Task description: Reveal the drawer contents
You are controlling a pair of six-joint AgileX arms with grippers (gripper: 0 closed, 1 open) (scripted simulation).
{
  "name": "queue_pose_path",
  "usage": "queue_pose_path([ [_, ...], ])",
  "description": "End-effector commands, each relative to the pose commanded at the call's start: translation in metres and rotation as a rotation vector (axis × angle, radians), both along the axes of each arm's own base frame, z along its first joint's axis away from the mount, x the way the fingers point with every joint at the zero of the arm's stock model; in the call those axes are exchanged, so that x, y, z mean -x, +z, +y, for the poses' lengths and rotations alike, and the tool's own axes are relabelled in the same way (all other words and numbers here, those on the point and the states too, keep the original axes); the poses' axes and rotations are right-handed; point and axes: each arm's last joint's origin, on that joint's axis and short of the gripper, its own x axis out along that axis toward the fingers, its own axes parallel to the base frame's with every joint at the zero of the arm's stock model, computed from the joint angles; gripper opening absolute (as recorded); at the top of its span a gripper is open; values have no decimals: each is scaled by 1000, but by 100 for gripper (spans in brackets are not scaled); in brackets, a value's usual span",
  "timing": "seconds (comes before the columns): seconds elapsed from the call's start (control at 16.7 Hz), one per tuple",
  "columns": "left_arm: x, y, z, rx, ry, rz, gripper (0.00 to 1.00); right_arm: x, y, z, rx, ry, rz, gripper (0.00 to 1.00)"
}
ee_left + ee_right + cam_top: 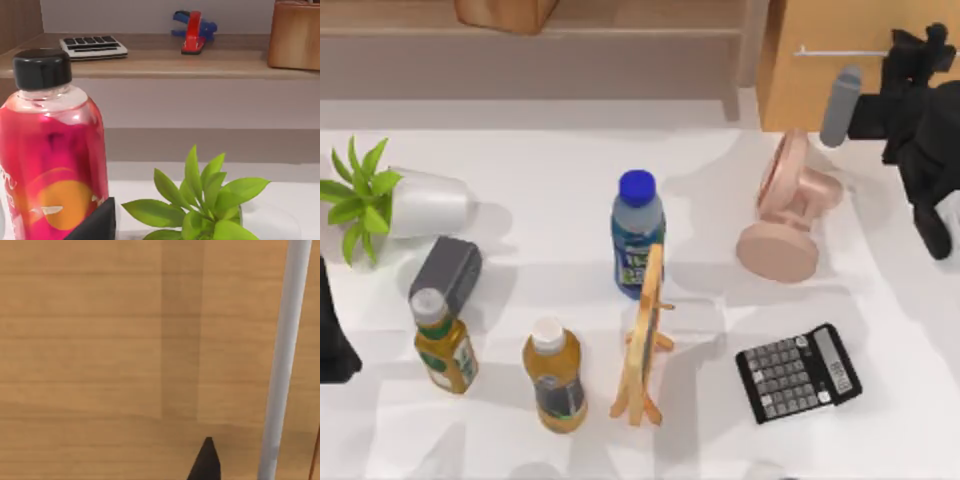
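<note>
At the back right of the table: the drawer (pixel 820 85) stands with its light orange-tan wooden front facing the table and its thin silver bar handle (pixel 840 51) running across the front.
Drawer state: the front sits flush, shut, with no inner walls on show.
Right gripper: the right gripper (pixel 917 50) is up against the drawer front at the right end of the handle; whether its fingers are apart or closed cannot be told.
Right wrist view: the wooden front (pixel 125 340) is very close, the silver handle (pixel 285 360) crosses it, and one dark fingertip (pixel 206 462) points toward the wood beside the bar.
Left arm: it is parked at the left edge of the table, its dark body (pixel 332 330) beside the potted plant (pixel 365 195).
Left wrist view: a red bottle (pixel 52 150) with a black cap, green leaves (pixel 205 205), and a shelf unit (pixel 200 65) carrying a stapler (pixel 194 31).
Middle of the table: a blue-capped bottle (pixel 638 232), a wooden mirror stand (pixel 645 335), two amber bottles (pixel 554 375).
Right of the middle: a pink fan (pixel 788 205) lies just in front of the drawer, a calculator (pixel 798 372) nearer the front edge.
</note>
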Motion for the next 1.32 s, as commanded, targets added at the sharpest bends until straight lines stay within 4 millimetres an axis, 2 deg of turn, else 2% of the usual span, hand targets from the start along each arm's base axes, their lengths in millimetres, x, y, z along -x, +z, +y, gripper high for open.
queue_pose_path([
  [0.18,0,0,0,0,0,0,100,0,0,0,0,0,0,2],
  [0.24,0,0,0,0,0,0,100,0,0,0,0,0,0,0],
  [0.84,0,0,0,0,0,0,100,3,0,-3,1,-2,5,0],
  [1.14,0,0,0,0,0,0,100,35,12,-10,-8,3,-30,0],
  [1.32,0,0,0,0,0,0,100,57,6,-2,-8,2,-16,0],
])
